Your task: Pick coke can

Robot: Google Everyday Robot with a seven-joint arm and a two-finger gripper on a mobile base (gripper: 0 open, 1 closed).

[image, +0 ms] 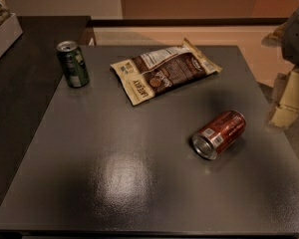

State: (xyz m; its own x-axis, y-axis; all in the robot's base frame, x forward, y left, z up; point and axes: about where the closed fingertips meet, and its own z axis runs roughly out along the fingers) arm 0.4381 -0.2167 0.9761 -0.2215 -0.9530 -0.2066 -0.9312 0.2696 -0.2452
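Note:
The coke can [219, 134] is red with silver ends and a white label patch. It lies on its side on the dark grey table [114, 173], right of centre, with one silver end facing the front left. My gripper [288, 103] is at the right edge of the view, beyond the table's right edge. It is to the right of the can, a little farther back, and apart from it. It holds nothing that I can see.
A dark green can [73, 63] stands upright at the back left of the table. A brown and cream snack bag [164, 71] lies flat at the back centre. A black counter [20, 83] adjoins the table on the left.

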